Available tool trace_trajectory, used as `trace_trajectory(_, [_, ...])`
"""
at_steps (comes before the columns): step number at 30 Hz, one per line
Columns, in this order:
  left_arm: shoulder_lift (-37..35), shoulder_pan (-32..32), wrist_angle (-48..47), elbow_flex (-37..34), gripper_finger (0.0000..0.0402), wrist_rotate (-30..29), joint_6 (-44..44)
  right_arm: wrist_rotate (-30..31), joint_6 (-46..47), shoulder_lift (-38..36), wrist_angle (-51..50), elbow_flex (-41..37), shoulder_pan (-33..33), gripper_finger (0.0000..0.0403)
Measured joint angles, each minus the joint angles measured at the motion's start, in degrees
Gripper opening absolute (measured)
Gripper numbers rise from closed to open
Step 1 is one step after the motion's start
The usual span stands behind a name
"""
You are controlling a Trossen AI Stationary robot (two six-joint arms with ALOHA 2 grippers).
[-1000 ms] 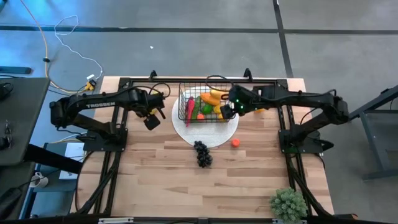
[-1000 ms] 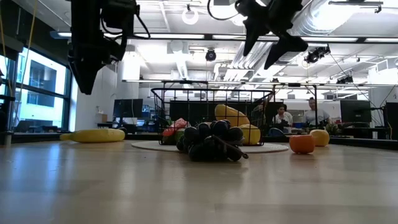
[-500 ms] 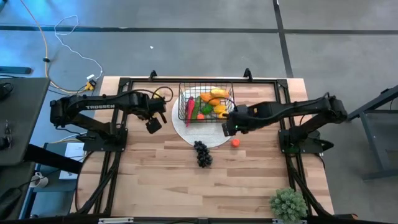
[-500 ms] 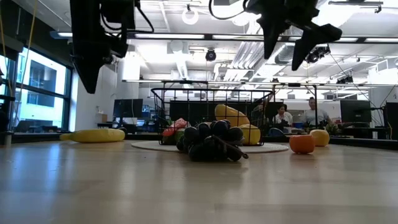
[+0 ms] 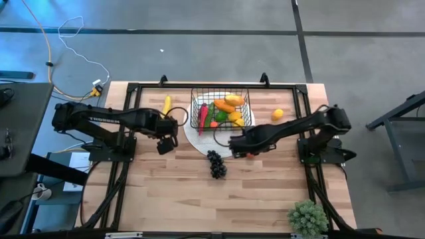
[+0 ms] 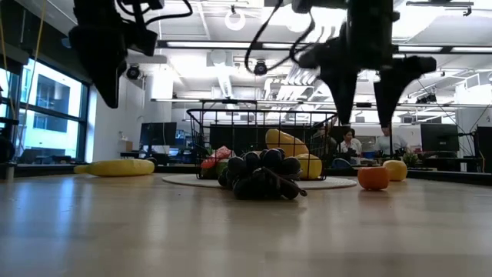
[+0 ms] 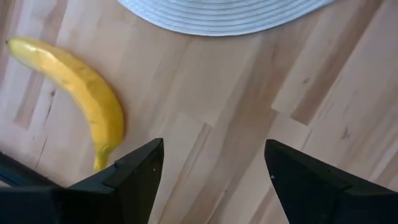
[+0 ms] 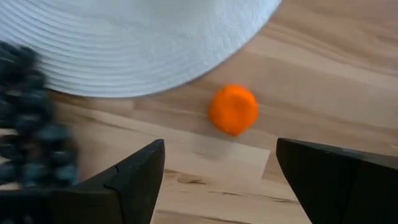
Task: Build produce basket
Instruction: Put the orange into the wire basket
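An open-plan office or lab — behind the wooden desk [image 6: 246,231] stand rows of monitors [image 6: 440,137], with seated people [image 6: 351,142] beside them, exposed ceiling ducts [image 6: 400,23] and strip lights overhead, and tall windows [image 6: 46,104].

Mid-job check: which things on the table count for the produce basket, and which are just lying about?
Job:
basket
banana
grapes
orange
lemon
left gripper, open
right gripper, open above the orange

Lying about:
white plate
green plant

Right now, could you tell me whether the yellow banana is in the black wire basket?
Out: the yellow banana lies on the wooden table, left of the black wire basket.
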Motion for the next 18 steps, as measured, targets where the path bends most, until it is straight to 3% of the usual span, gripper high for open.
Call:
trace_trajectory(9, [0.0,-2.9,-0.2,0.0,0.0268,-0.2,-1.4,0.8,2.2,8.5,-1.3,0.0,0.3,0.0288])
trace_trajectory(18, [0.0,-2.9,-0.3,0.0,0.0268,0.4,-1.9,2.6,2.5,12.3,-1.1,0.0,0.3,0.0288])
